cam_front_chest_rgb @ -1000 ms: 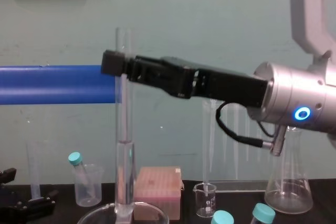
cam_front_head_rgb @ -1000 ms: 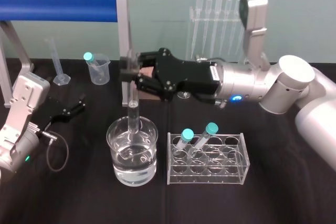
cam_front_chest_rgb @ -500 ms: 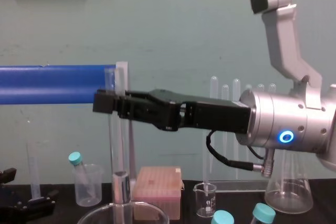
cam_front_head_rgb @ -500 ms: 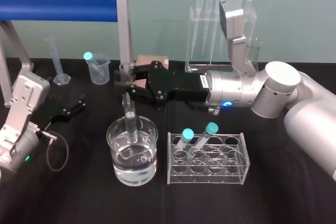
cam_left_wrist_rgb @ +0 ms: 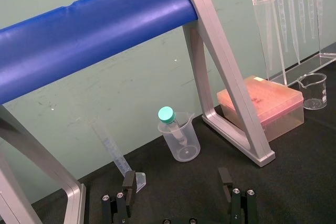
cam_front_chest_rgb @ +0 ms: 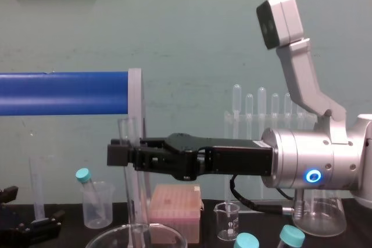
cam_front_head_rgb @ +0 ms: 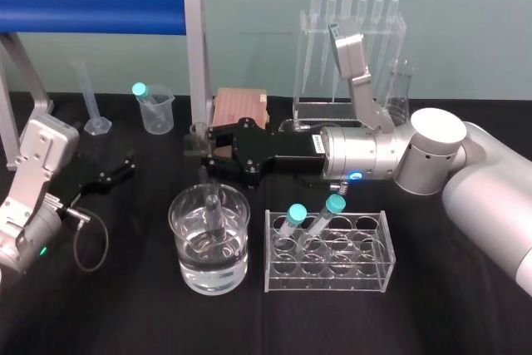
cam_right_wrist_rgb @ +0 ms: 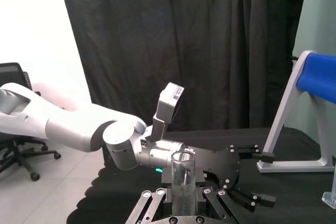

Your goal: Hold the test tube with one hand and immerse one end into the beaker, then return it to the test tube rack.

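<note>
My right gripper (cam_front_head_rgb: 196, 147) reaches in from the right and is shut on the test tube (cam_front_head_rgb: 214, 204), a clear uncapped glass tube held upright. The tube's lower end stands inside the beaker (cam_front_head_rgb: 189, 270), a wide glass vessel with water in it at the table's front centre. From the side, the test tube (cam_front_chest_rgb: 135, 201) runs down from the right gripper (cam_front_chest_rgb: 119, 154) into the beaker's rim (cam_front_chest_rgb: 104, 237). In the right wrist view the test tube (cam_right_wrist_rgb: 184, 179) sits between the fingers. The test tube rack (cam_front_head_rgb: 374, 268) stands right of the beaker with two teal-capped tubes. My left gripper (cam_front_head_rgb: 116, 174) rests open at the far left.
A blue bar on a metal frame (cam_front_head_rgb: 196, 47) stands just behind the beaker. A small plastic beaker with a capped tube (cam_front_head_rgb: 155, 108), a graduated cylinder (cam_front_head_rgb: 91, 106), a pink box (cam_front_head_rgb: 241, 107), a pipette stand (cam_front_head_rgb: 349, 31) and a conical flask (cam_front_head_rgb: 399, 81) line the back.
My right gripper has come down and drawn back slightly, carrying the test tube lower, so its bottom end sits deeper in the beaker. The left arm has not moved.
</note>
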`<state>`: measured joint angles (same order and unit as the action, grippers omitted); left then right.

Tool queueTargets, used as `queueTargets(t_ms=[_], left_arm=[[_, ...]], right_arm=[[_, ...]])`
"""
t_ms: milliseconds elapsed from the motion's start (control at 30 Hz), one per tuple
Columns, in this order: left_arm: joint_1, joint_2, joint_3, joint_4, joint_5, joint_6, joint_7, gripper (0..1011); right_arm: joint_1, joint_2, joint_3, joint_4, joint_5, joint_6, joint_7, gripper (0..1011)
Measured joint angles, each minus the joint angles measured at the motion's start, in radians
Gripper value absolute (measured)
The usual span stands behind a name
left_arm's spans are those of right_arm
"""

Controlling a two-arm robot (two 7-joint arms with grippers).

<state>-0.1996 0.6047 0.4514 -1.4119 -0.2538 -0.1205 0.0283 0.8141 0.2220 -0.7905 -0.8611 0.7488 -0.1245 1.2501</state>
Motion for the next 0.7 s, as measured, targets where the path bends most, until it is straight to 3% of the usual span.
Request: queueTargets(t_ms=[700], left_arm=[[0.0, 0.0, 0.0, 0.0, 0.0, 0.0, 0.0, 1000]], right_arm=[[0.006, -0.009, 0.001, 0.033, -0.022, 0.006, 0.024, 250]])
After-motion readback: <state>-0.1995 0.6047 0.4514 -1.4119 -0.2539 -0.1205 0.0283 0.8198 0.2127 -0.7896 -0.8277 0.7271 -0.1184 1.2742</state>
